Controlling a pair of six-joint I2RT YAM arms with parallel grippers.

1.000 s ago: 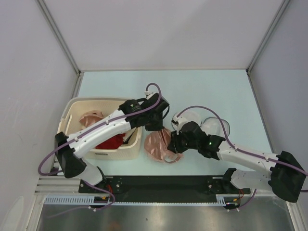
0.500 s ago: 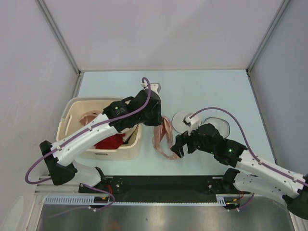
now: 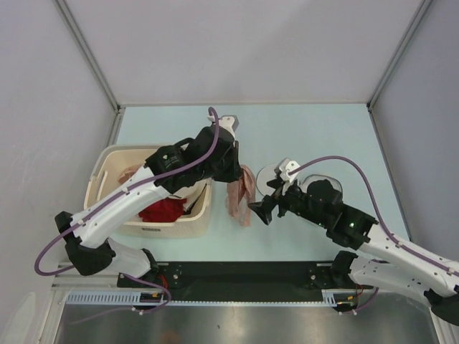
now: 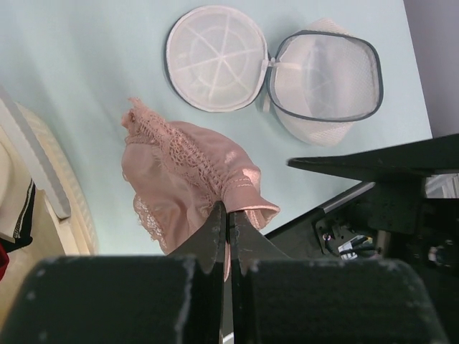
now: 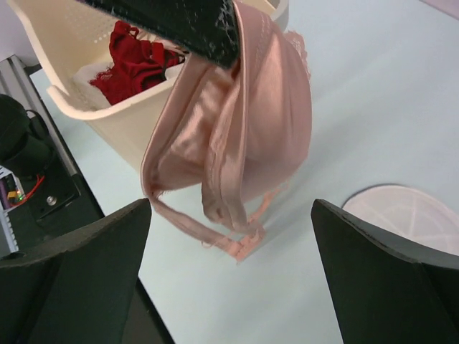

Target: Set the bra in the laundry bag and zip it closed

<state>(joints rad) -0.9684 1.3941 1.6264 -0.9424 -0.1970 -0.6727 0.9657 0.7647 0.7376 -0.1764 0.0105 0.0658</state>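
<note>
Aloft, the left gripper [image 4: 228,211] pinches the salmon-pink satin bra [image 4: 183,172] between cream plastic basket [image 3: 100,175] and unzipped round white mesh laundry bag [image 4: 326,75]; right gripper [image 3: 259,212] gapes empty, seemingly clear.

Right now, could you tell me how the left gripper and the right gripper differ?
The left gripper has its jaws shut on the pink bra; the right gripper has them wide open, holding nothing. The left gripper holds the bra from above; the right gripper faces it from the side. Both are black.
</note>
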